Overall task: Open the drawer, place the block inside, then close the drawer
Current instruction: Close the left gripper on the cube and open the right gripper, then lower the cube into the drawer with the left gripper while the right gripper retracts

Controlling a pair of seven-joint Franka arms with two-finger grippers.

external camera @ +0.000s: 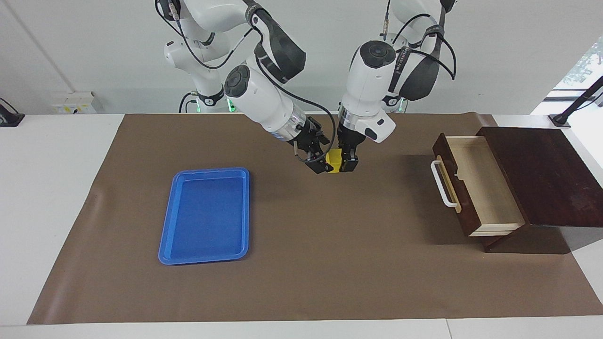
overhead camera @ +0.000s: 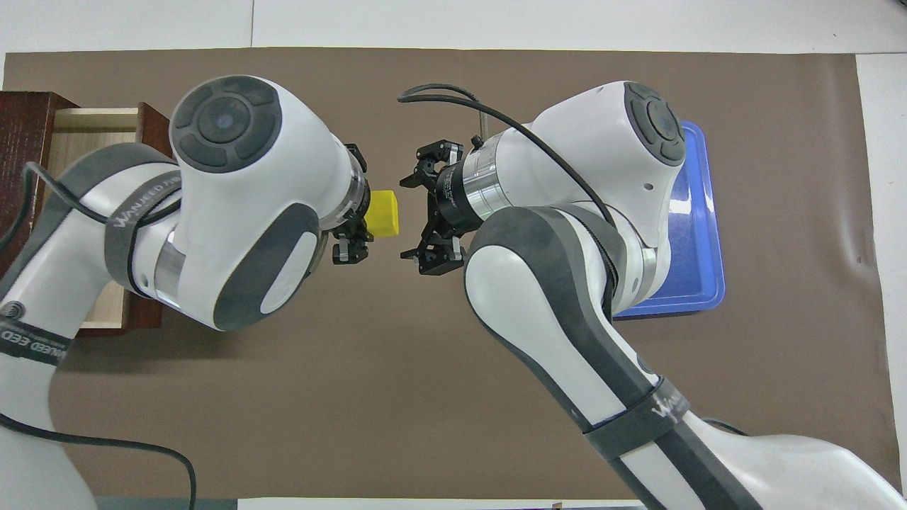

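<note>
Block (external camera: pixel 335 160) gripped by left tool (external camera: pixel 343 162), right tool (overhead camera: pixel 417 217) spread wide, "WANJEED" armbands

In the overhead view the left arm's white housing covers most of the left tool (overhead camera: pixel 352 230), so only one face of the block (overhead camera: pixel 385 212) shows beside it. The same arm hides much of the drawer (overhead camera: pixel 85 131), whose wooden box is cut off by the picture's edge. The right arm lies over part of the blue tray (overhead camera: pixel 698 234). In the facing view both arms' upper links run out of the top edge, and the right tool (external camera: pixel 320 157) screens part of the block.
</note>
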